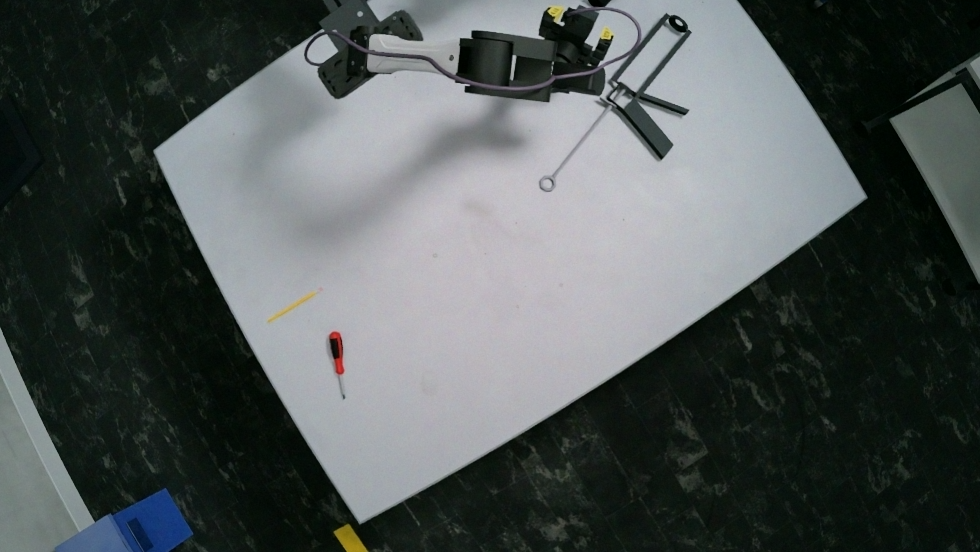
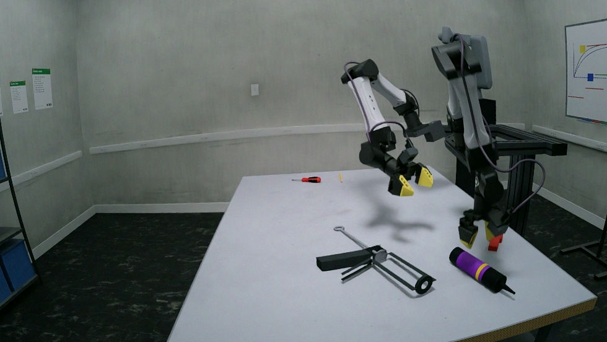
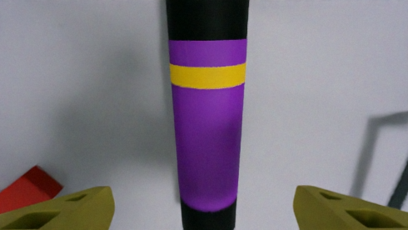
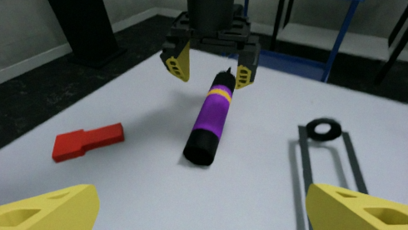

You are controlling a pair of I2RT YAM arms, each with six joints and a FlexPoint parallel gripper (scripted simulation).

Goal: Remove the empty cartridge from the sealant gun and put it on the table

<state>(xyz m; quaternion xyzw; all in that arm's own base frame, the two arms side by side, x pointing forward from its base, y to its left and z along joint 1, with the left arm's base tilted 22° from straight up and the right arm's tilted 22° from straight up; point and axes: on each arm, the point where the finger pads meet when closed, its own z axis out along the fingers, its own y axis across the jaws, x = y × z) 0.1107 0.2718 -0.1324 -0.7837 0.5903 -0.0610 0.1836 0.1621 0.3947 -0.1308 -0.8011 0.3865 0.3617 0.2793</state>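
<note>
The purple cartridge point(image 2: 468, 264) point(image 3: 208, 133) point(image 4: 213, 112) with black ends and a yellow band lies on its side on the table point(image 1: 480, 342) point(image 2: 263, 289), out of the gun. The dark sealant gun point(image 1: 646, 130) point(image 2: 345, 259) lies on the table beside it, its frame empty and its rod drawn out; its ring end point(image 4: 308, 162) shows in the right wrist view. My left gripper point(image 2: 480, 239) point(image 3: 203, 195) point(image 4: 211, 84) is open above the cartridge, with no finger touching it. My right gripper point(image 1: 581, 23) point(image 2: 416, 186) point(image 4: 202, 193) is open and empty, above the table, behind the gun in the exterior view.
A red block-like piece point(image 2: 493, 243) point(image 3: 33, 187) point(image 4: 85, 143) lies near the cartridge's rear end. A red screwdriver point(image 1: 336, 346) point(image 2: 312, 179) and a yellow pencil point(image 1: 294, 305) point(image 2: 340, 178) lie at the table's far end in the exterior view.
</note>
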